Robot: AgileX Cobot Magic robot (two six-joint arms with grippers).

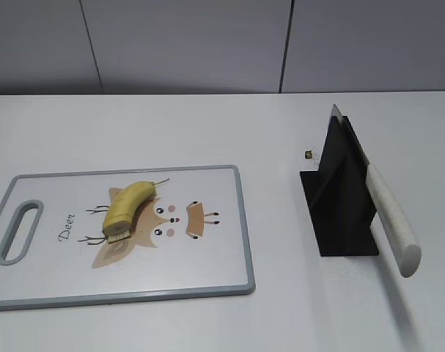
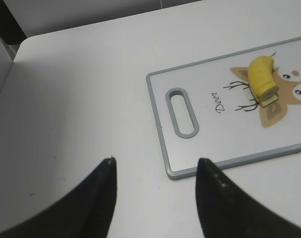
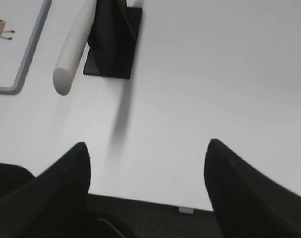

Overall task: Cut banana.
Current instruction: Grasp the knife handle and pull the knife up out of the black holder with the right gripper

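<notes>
You have the banana lying on the cutting board, on the left half of the white table. It rests over the deer print, cut flat end toward the near edge, tapered end pointing away and to the right. The word "Deer" sits just left of it, and the board's handle slot lies further left, well apart from the fruit.

To the right of the board, apart from it, stands a black knife stand. The knife leans in it, blade tip up and away, white handle sloping down toward the near right and overhanging the stand's base. A tiny dark speck lies on the table just behind the stand.

Your left gripper hovers over bare table off the board's near-left corner, jaws spread wide, nothing between them. Your right gripper hangs over the table's near edge, jaws also wide apart and empty; the knife handle points toward it, with open table between. Neither arm shows in the exterior view.
</notes>
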